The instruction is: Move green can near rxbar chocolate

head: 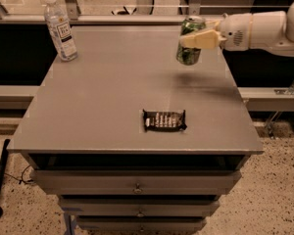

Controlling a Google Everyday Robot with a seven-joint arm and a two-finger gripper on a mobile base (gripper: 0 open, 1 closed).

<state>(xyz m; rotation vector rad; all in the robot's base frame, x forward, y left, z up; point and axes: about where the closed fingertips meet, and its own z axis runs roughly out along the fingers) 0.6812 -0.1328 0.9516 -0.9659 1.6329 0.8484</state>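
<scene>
White arm (264, 28) stretched in level from the right, gripper (193, 39) upper centre-right, fingers (202, 39) clamped on green can (188, 56)

The gripper (191, 39), at the table's (112, 92) far-right side, covered the green can's (188, 56) mid band; its arm (264, 31) was cut off by the right edge. Lettering on rxbar chocolate (164, 120) & bottle (60, 28) was too small to read.

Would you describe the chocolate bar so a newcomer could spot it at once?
On the grey table, look near the front edge: the chocolate bar lies flat there. Unlike the clear bottle and the green can in the gripper at the back, it is dark.
</scene>
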